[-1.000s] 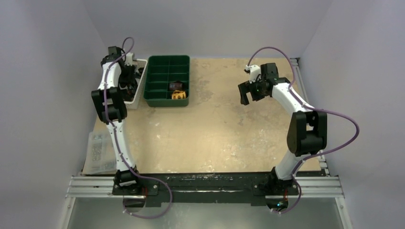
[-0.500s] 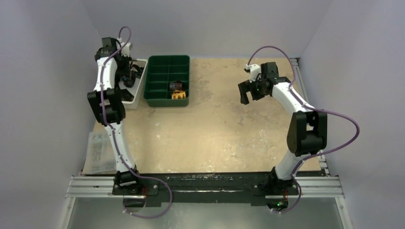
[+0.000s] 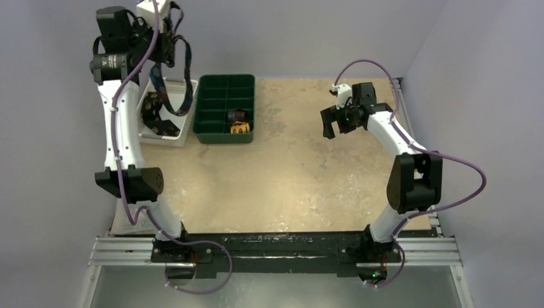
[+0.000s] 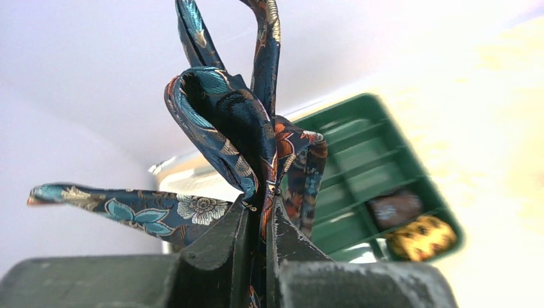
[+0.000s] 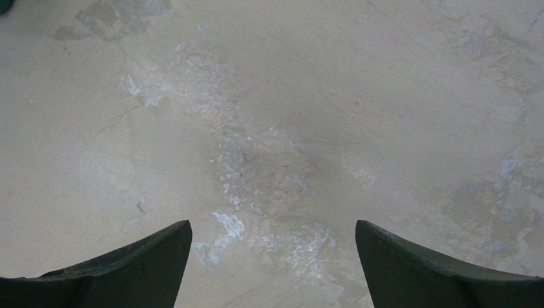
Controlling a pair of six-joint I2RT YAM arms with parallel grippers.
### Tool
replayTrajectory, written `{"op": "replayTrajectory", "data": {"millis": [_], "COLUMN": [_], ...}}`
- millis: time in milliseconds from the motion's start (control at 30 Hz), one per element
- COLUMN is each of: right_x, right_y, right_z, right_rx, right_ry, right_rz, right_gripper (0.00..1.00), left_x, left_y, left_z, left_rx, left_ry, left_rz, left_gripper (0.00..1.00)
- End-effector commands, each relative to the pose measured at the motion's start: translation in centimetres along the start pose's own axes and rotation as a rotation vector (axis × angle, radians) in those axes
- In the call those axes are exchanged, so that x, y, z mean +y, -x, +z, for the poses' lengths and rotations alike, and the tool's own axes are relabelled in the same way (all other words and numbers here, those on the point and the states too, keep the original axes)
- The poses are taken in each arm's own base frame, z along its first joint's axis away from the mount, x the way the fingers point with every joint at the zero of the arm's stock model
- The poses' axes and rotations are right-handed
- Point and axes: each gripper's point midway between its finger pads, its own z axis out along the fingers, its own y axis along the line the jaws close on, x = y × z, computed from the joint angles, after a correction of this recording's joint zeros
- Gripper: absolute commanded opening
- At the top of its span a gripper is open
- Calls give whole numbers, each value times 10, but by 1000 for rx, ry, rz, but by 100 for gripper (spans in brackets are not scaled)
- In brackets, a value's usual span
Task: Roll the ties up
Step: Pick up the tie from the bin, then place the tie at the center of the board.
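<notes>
The navy tie [image 3: 186, 77] hangs from the left gripper [image 3: 168, 45] and does not lie flat anywhere. The jaws are clamped tight on a bunched fold of it, and I judge the pinch to be somewhere along its length, not at a tip. Below the jaws it drops as a long loop, its long axis roughly up-and-down, and the lower run hangs in the air above the white bin [image 3: 183, 122]. Through the left wrist camera I see several folds crowding just ahead of the fingers [image 4: 218, 250], with one flat end sticking out sideways. I cannot tell from here which end that is.

Another dark, gold-flecked tie [image 3: 151, 106] lies in the bin under the loop. Just beside the bin, inward of my left jaws, stands the green tray [image 3: 224, 136], with two rolled ties [image 3: 237, 122] in its near compartments.

The right gripper [image 3: 335, 127] stands wide and holds nothing. It looks down at a slant on the bare table [image 5: 269, 96], well apart from the tie on the far side of the tray. So the left arm alone has the tie. My judgement is that the coming move turns on bringing that vertical loop down and inward, so its length lies across the open table between the two sets of jaws. There the right one could pin an end.
</notes>
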Motion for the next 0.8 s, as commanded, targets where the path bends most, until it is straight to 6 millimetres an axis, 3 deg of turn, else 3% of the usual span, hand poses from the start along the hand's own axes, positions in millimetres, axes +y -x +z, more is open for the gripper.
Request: {"op": "replayTrajectory", "data": {"millis": [0, 133, 233, 367, 500, 533, 600, 667, 733, 767], "right_x": [6, 4, -4, -22, -44, -46, -45, -43, -38, -34], "right_y": [49, 53, 49, 36, 13, 8, -1, -6, -12, -16], "right_z": [-40, -53, -62, -71, -78, -78, -78, -81, -82, -83], "right_rx": [-170, -191, -186, -166, -116, -106, -89, -75, -61, -58], "right_ry": [3, -2, -11, -29, -42, -43, -42, -36, -18, -3], "right_rz": [-20, -16, 12, 69, 120, 112, 84, 52, 42, 32], "right_gripper": [99, 99, 99, 99, 99, 99, 99, 99, 99, 99], "left_x": [-105, -187, -250, -325, -385, -396, -402, -383, -352, -336], "left_y": [56, 80, 76, 40, -13, -27, -62, -101, -115, -131], "left_z": [-43, -74, -90, -104, -133, -137, -121, -94, -75, -67], "left_rx": [-158, -220, -214, -152, -38, 10, 150, 268, 265, 272], "left_ry": [-265, -460, -628, -848, -1231, -1319, -1347, -1277, -1171, -1100], "left_rz": [76, 50, 72, 158, 166, 134, 66, 6, -24, -16], "left_gripper": [0, 0, 0, 0, 0, 10, 40, 72, 93, 95]}}
